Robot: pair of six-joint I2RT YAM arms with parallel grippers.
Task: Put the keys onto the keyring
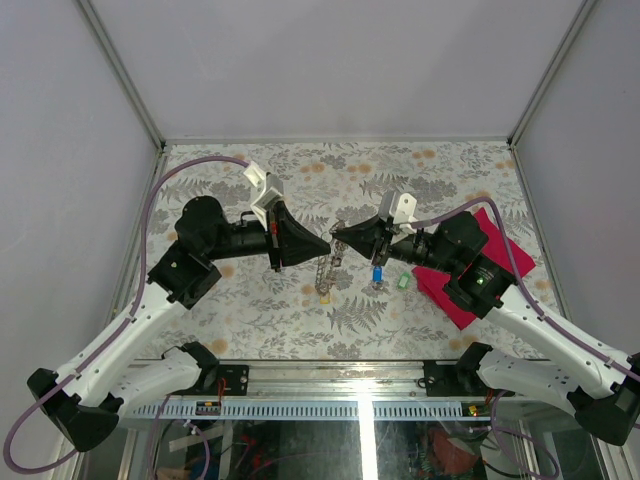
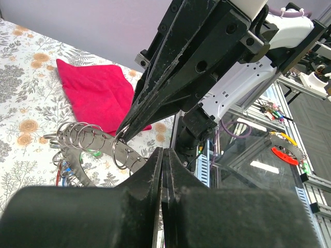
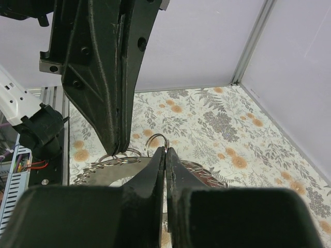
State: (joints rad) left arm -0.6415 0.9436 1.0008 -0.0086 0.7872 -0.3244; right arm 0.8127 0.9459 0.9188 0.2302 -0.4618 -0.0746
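The keyring (image 1: 325,265), a grey metal band carrying several small split rings, hangs above the table's middle between both grippers. My left gripper (image 1: 326,243) is shut, its tips at the band's rim (image 2: 135,159). My right gripper (image 1: 338,240) is shut on one small split ring (image 3: 158,140) of the keyring; that ring also shows in the left wrist view (image 2: 119,150). The blue-headed key (image 1: 378,272) and the green-headed key (image 1: 402,281) lie on the table under the right arm, apart from the ring. A yellow-headed key (image 1: 325,295) dangles from the ring's low end.
A red cloth (image 1: 492,262) lies on the patterned table under the right arm, also in the left wrist view (image 2: 95,93). Enclosure walls stand on three sides. The metal rail (image 1: 330,375) runs along the near edge.
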